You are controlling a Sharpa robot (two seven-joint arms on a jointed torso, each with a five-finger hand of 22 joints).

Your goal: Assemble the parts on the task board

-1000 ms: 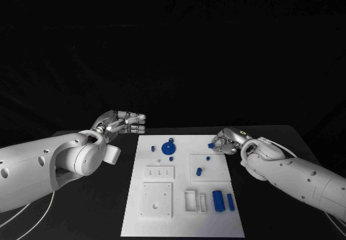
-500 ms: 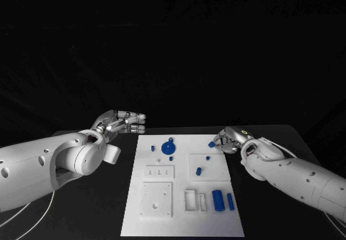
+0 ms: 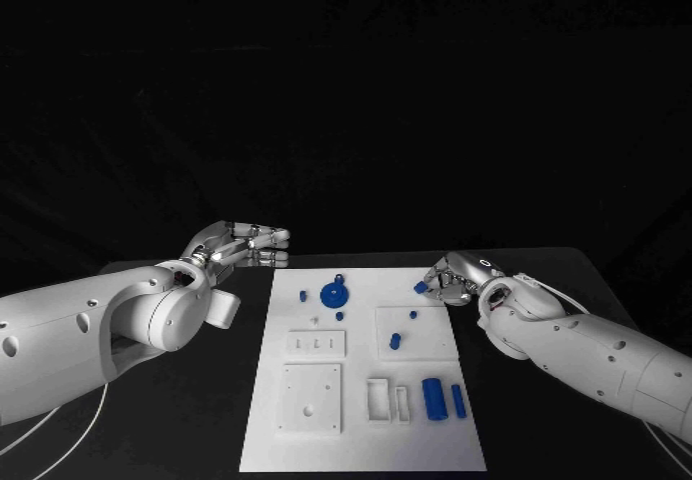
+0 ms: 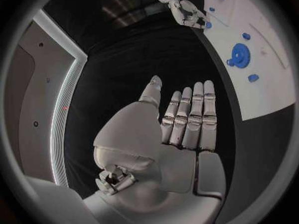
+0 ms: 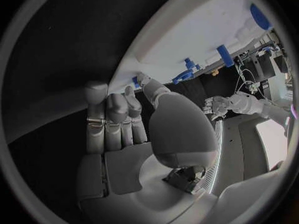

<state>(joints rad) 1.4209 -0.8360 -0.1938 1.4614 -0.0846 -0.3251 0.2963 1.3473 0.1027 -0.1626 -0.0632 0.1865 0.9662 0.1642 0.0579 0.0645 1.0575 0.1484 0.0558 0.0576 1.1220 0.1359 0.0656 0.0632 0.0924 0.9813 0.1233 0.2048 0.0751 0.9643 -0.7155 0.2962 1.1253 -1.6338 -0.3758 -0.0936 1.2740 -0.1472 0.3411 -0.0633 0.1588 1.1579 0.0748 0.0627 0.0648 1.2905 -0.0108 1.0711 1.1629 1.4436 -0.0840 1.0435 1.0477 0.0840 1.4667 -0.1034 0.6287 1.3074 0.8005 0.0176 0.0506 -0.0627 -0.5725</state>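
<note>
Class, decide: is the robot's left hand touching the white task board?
Apart. In the head view the left hand hovers beyond the white task board, with dark table visible between its fingertips and the board's corner.

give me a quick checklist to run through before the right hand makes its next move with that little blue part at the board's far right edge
1. Right hand touches small blue part at the task board edge: ok.
2. Part firmly pinched: cannot tell; the fingers hide it.
3. Left hand off the board, holding nothing, fingers straight: ok.
4. Blue gear lies apart from the right hand: ok.
5. Blue cylinder and other near-edge parts lie away from both hands: ok.
</note>
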